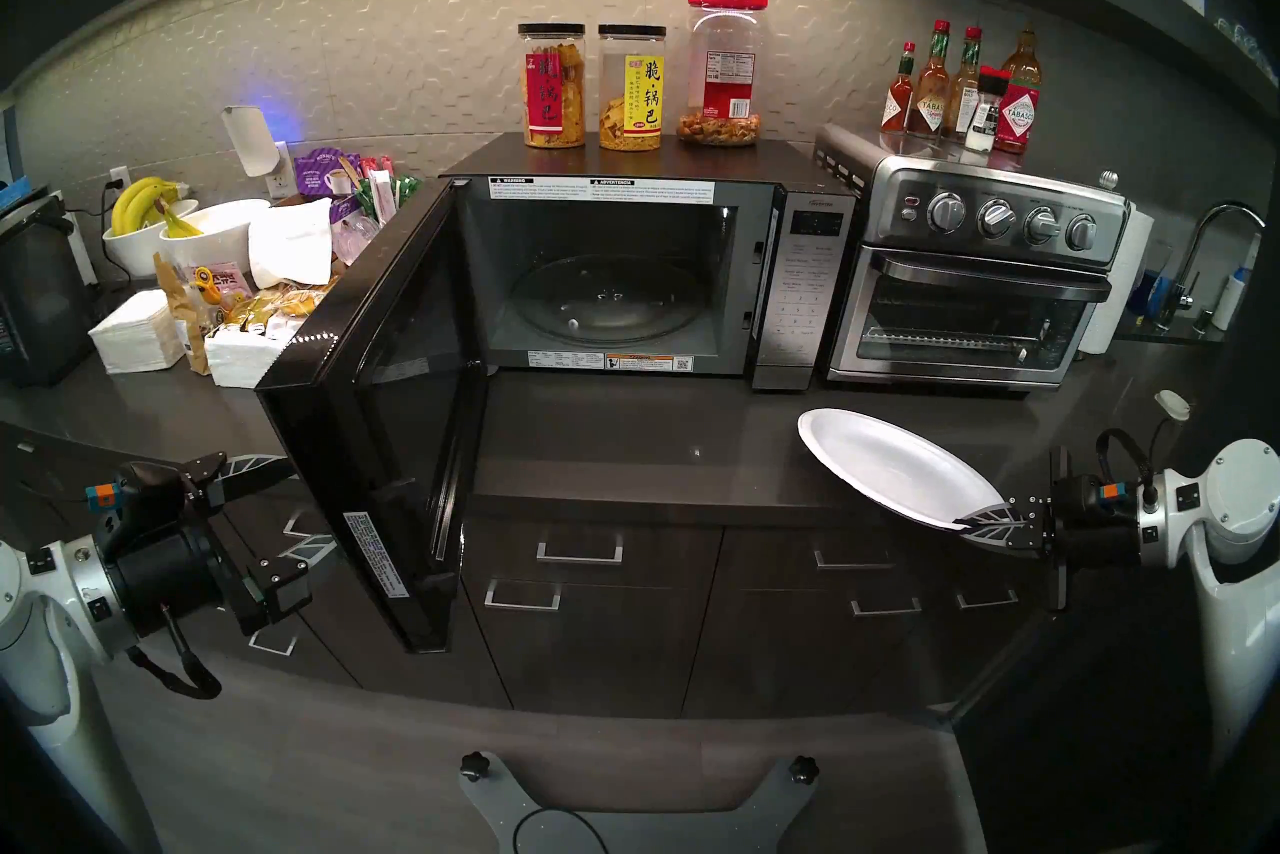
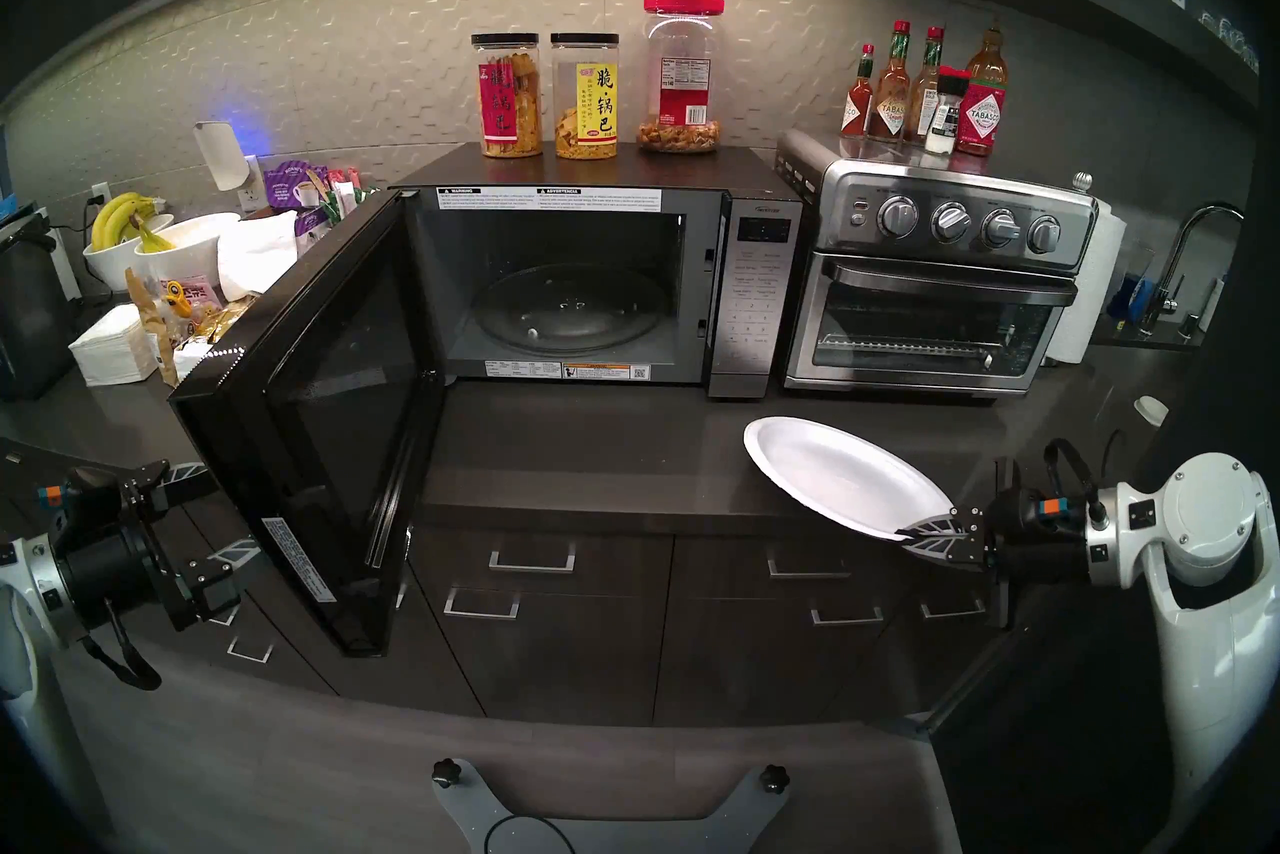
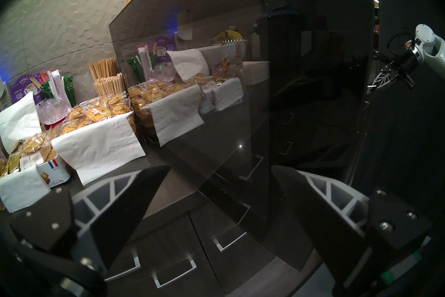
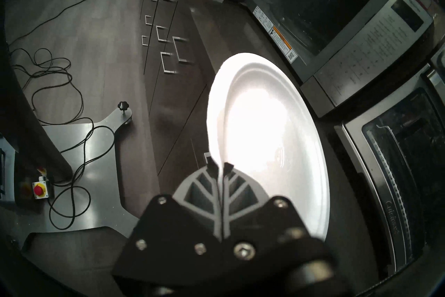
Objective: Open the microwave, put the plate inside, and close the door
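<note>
While tilted, plate (image 1: 893,468) sticks out leftward from the clamped right hand (image 1: 970,525).

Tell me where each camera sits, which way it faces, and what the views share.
Head pair: high, looking down at the open microwave; both arms show.
Left wrist: beside the door, facing its glass; open left gripper.
Right wrist: along the right gripper, shut on the plate.
Shared: plate, microwave.

A silver toaster oven (image 1: 970,284) stands on the dark counter (image 1: 623,437) with hot-sauce bottles (image 1: 959,90) on its top; three snack jars (image 1: 634,76) stand further left; bananas (image 1: 142,201) fill white bowls (image 1: 208,232) beside napkin stacks (image 1: 131,333).
</note>
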